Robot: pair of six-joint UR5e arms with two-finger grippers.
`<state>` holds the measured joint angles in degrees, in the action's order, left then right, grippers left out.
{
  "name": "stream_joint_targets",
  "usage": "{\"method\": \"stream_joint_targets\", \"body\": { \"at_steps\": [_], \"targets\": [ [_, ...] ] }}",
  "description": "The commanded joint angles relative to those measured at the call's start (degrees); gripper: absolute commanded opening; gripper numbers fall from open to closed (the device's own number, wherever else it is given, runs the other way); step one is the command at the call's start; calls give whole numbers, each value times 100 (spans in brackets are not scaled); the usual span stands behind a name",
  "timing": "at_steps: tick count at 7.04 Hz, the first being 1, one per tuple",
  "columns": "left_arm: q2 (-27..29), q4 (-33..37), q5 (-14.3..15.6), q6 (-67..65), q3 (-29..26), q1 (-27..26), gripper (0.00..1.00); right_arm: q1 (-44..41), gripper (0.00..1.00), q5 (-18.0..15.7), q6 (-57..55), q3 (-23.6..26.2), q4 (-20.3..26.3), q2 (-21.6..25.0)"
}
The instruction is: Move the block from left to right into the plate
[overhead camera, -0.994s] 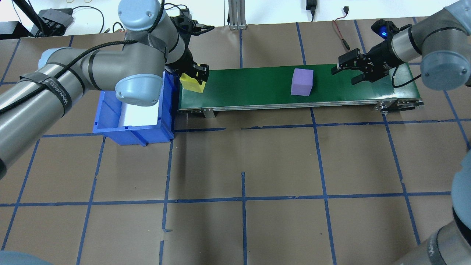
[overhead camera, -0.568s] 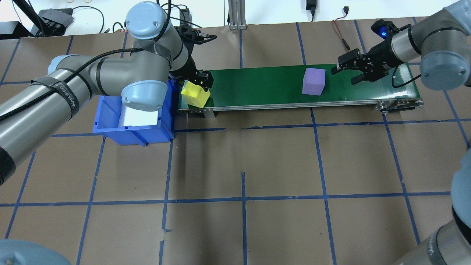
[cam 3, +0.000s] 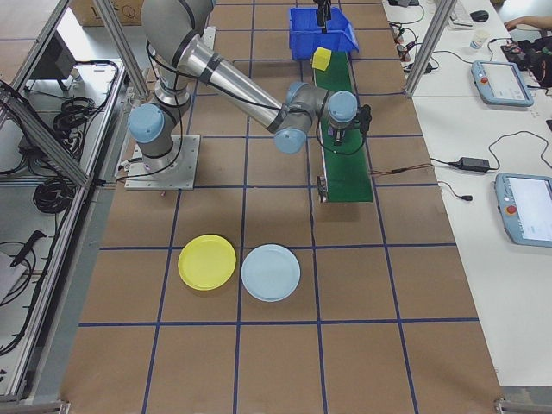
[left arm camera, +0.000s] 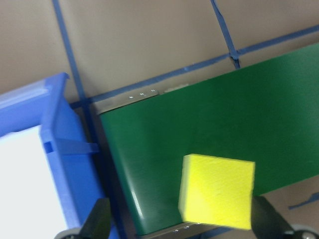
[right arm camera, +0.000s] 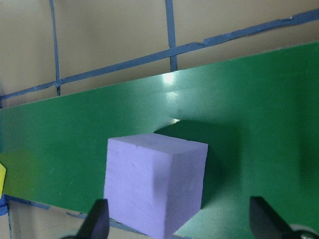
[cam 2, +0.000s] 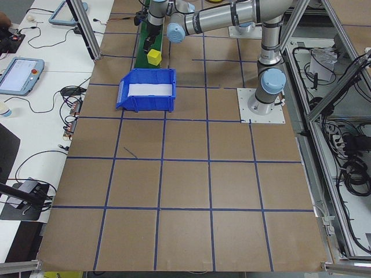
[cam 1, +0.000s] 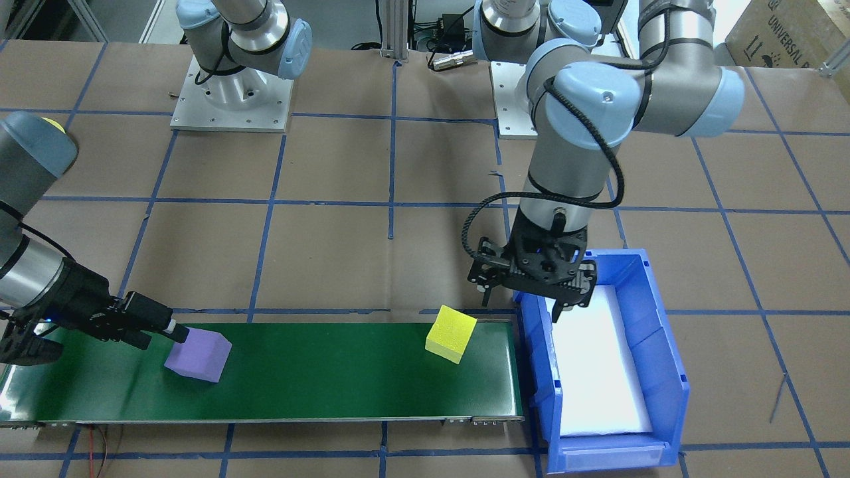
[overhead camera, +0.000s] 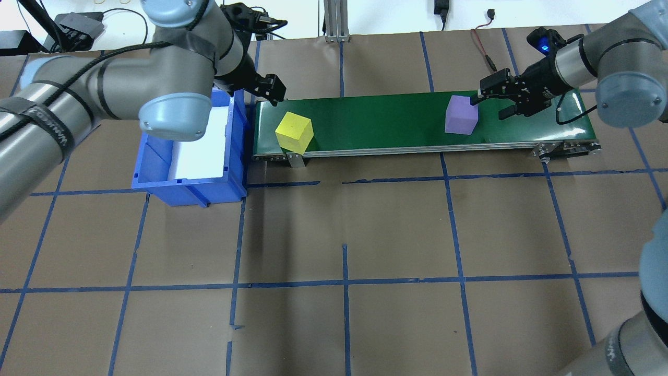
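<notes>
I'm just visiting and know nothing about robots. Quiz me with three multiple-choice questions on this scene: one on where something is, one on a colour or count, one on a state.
1. Where is the yellow block?
A. in the blue bin
B. on the green belt
C. on a plate

2. How many plates lie on the table?
A. one
B. two
C. three

3. The left gripper is:
A. open, holding nothing
B. shut on a block
C. out of sight

Answers:
1 B, it sits on the green belt near the blue bin.
2 B, a yellow plate and a light blue plate.
3 A, its fingers stand apart with nothing between.

Yellow foam block (overhead camera: 294, 132) and purple foam block (overhead camera: 461, 115) on a dark green conveyor belt (overhead camera: 376, 122); blue bin (overhead camera: 193, 185) lined white; brown table (overhead camera: 344, 235) gridded with blue tape
</notes>
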<state>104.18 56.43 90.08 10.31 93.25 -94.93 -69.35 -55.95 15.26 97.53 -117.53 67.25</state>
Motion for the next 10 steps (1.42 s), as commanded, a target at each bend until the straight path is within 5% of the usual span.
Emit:
{"method": "stream_joint_targets", "body": {
  "at_steps": [1, 4, 6, 7, 8, 9, 10],
  "targets": [
    [-676, 1093, 36, 77, -26, 412, 100, 0, 100, 5, 3, 3, -7, -45],
    [-1828, 2844, 53, 68, -17, 774, 100, 0, 100, 5, -6, -76, -59, -421],
    [-1901, 3032, 1, 86, -43, 836, 100, 0, 100, -12, 12, -146, -418, -519],
    [-1901, 3032, 1, 77, -17, 801, 100, 18, 96, -352, 38, -120, -837, -537],
    [-1901, 3032, 18, 77, 18, 801, 100, 18, 78, -1016, 38, -120, -1094, -477],
    [-1901, 3032, 9, 77, 27, 801, 100, 26, 52, -1284, 64, -111, -1097, -450],
    [-1901, 3032, -8, 77, 53, 801, 100, 122, 36, -1469, 91, -111, -1079, -389]
  ]
}}
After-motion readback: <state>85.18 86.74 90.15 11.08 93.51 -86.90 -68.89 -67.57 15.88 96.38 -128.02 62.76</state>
